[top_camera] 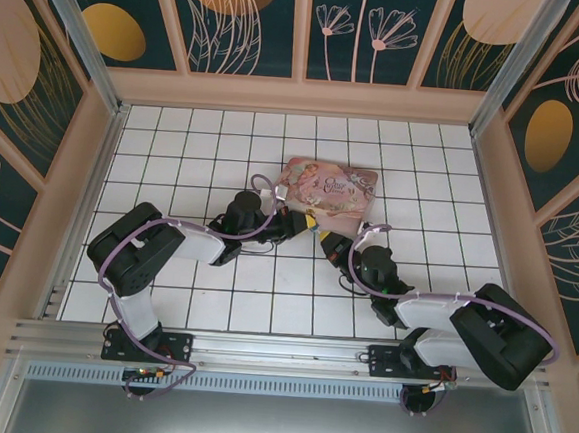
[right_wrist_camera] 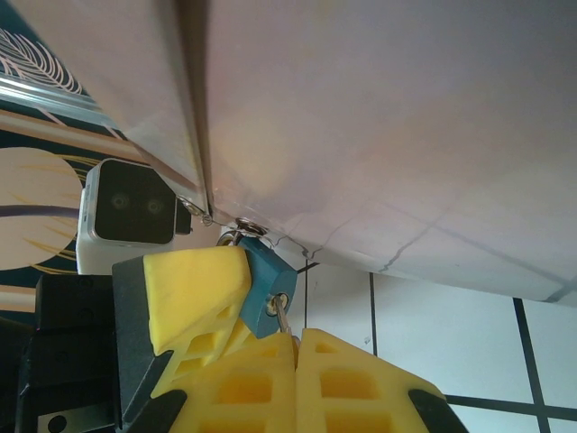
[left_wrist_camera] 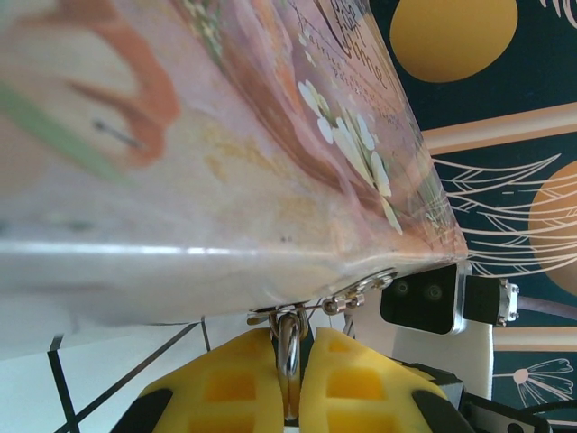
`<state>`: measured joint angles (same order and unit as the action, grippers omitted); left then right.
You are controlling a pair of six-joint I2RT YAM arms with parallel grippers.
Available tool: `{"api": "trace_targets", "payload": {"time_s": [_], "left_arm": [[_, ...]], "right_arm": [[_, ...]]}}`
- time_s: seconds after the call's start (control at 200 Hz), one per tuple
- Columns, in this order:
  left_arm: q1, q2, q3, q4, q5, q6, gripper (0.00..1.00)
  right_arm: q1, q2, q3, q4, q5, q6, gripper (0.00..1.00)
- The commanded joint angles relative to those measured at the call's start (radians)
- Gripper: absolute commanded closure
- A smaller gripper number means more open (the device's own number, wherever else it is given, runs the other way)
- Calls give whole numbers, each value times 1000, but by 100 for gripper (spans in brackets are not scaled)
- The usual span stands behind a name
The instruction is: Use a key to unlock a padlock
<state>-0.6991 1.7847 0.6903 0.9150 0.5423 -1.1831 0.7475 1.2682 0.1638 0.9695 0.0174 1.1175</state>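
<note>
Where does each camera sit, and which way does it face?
Top external: above and behind the bases, looking down on the table, both arms, left pincer and right pincer together at the pink tin.
Left wrist: on the left arm, looking along its yellow fingers at the tin's edge.
Right wrist: looking along its fingers at the key at the padlock.
Shared: both wrist views show the tin.

Most of the key [right_wrist_camera: 284,317] is hidden between the right claw [right_wrist_camera: 295,341]'s pads [right_wrist_camera: 352,379].
</note>
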Motion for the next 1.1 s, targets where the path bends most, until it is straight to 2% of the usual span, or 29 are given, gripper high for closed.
{"api": "trace_targets", "payload": {"time_s": [0.0,0.335,0.585,0.741,0.946,1.096], "left_arm": [[0,12,19,81,30,-36,100],[0,-19,0,136,72,-99,100],[0,-32,5,119,89,-96,100],[0,-31,6,130,86,-108,100],[0,-39,0,149,67,-142,100],[0,-50,-6,168,58,-176,100]], "right_arm": [[-7,22,40,71,-31,1,100],[-56,61,24,195,-84,-1,100],[-171,73,29,271,-284,-56,100],[-194,109,52,301,-353,-57,100],[-155,178,58,377,-316,3,100],[-144,248,37,520,-268,90,100]]}}
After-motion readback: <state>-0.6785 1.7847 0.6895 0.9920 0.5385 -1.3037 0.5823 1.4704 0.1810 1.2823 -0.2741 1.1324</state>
